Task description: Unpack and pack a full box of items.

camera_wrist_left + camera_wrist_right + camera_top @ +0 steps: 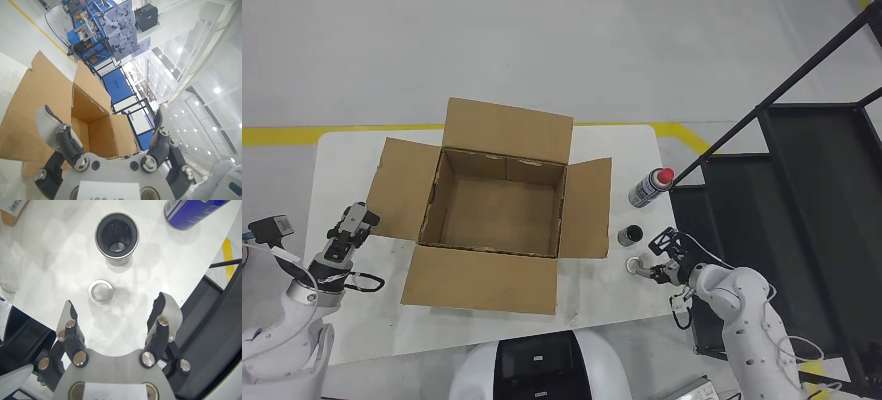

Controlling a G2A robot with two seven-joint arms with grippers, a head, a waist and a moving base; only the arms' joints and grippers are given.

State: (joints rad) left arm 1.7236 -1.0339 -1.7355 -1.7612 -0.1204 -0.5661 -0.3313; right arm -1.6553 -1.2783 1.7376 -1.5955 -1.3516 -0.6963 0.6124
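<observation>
Right claw (115, 302): wide open, empty, at the table's (362, 150) right edge, just short of a metal ring (101, 291). Past the ring: upright sleeve (116, 239), then spray can (189, 213), all between the edge and the box's (507, 125) right flap. Left claw (102, 111): wide open, empty, beside the left flap. Box: mid-table, flaps spread.

matt cardboard box (492, 210), shiny metal ring (101, 292)

Right arm (742, 300), left arm (287, 335): white rounded shells, thin black cables (364, 281) near wrists. Jaws: silver curved plates, black ribbed pads (154, 311), black links (160, 336), shiny screws (147, 357), grey base (117, 368), white label (113, 391).
</observation>
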